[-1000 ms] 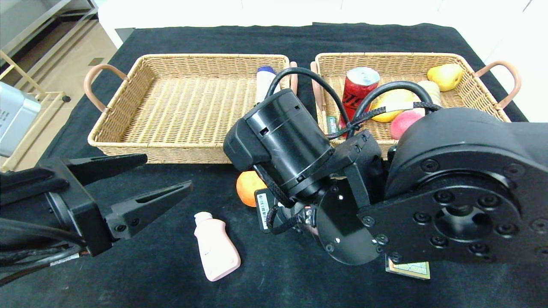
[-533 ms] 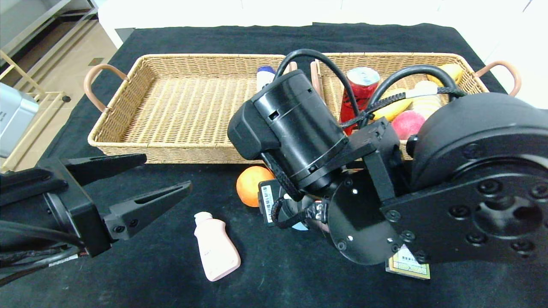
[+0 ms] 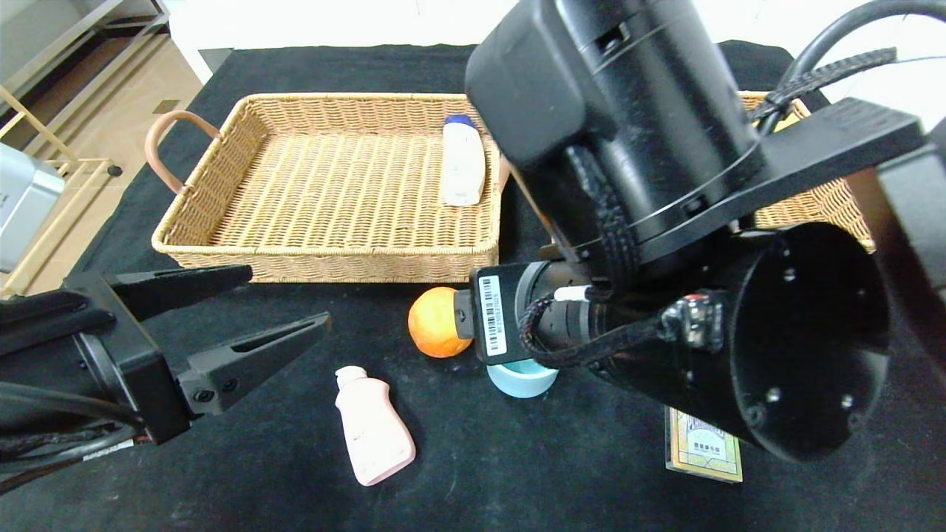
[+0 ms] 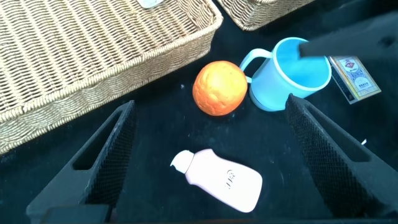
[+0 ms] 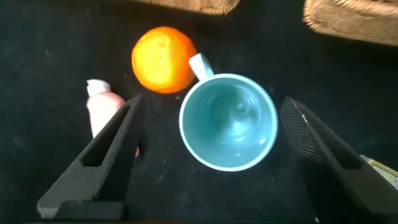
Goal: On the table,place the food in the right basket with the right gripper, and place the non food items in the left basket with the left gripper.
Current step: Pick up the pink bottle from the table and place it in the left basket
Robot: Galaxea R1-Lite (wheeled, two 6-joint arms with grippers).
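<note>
Lighting even and bright from overhead, soft short shadows under the pink bottle (image 3: 373,428) and orange (image 3: 434,321) on the matte black surface (image 3: 244,480), mild glare inside the blue cup (image 5: 229,121), near arm housing slightly soft, right wrist view dimmer.

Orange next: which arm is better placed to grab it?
Right. The orange is food, so it goes to the right arm. The right gripper hangs open over the blue cup beside it. The left gripper, also open, frames the pink bottle.
</note>
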